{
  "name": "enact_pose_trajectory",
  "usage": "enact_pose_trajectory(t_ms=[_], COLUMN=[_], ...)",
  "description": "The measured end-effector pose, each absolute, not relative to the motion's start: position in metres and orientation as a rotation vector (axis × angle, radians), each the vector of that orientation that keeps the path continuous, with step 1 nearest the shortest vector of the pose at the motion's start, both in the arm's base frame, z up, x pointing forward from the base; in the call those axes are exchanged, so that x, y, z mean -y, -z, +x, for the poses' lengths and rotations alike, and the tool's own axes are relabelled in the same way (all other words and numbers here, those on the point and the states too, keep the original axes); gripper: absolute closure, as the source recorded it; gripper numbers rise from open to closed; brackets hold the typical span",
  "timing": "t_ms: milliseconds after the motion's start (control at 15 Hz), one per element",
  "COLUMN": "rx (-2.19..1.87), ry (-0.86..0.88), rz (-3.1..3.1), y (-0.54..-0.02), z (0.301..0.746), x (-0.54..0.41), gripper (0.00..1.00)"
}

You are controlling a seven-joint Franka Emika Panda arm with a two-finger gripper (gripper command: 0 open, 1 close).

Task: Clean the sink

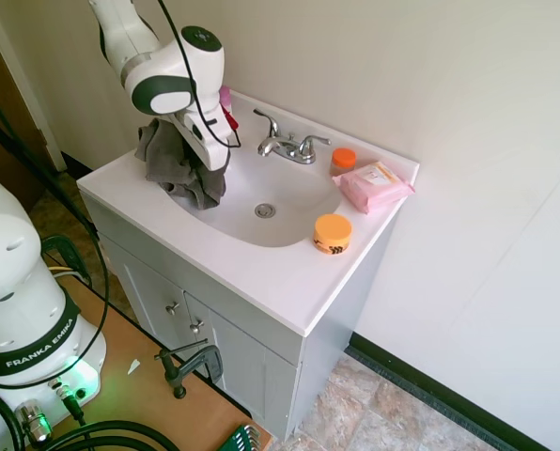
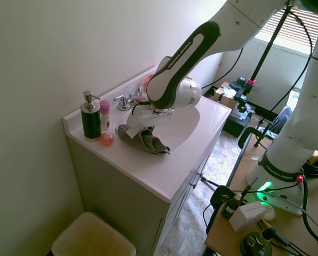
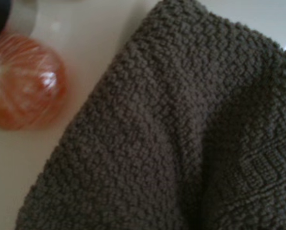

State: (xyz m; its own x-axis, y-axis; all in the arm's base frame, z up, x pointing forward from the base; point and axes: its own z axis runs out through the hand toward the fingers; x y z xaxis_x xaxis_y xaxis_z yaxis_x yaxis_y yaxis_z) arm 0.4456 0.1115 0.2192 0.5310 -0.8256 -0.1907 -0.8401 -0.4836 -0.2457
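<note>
You had the gripper (image 1: pixel 208 150) clamped on the gray cloth (image 1: pixel 177 167) at the sink (image 1: pixel 289 230) rim, upper left of frame, lifting it out of the basin; next it needed to go to the counter's left corner.

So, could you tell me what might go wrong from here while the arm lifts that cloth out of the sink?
1. The grey cloth lies at the basin's rim beside the orange ball and the soap dispenser; a wider sweep could knock them off.
2. Loose folds hanging into the sink might drag or slip free.
3. The orange jar stands near the opposite rim and could be pushed in.
</note>
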Motion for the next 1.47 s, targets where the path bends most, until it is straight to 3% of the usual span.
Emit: enact_pose_trajectory(t_ms=[533,600,1467], rx=[-1.125,-1.107,-0.880], ry=[-0.079,-0.088,-0.034], rz=[-2.648,-2.663,-2.803], y=[-0.261,-0.262,-0.296], z=[0.382,0.376,0.362], x=[-0.140,-0.140,-0.164], gripper=[1.00,0.00,0.00])
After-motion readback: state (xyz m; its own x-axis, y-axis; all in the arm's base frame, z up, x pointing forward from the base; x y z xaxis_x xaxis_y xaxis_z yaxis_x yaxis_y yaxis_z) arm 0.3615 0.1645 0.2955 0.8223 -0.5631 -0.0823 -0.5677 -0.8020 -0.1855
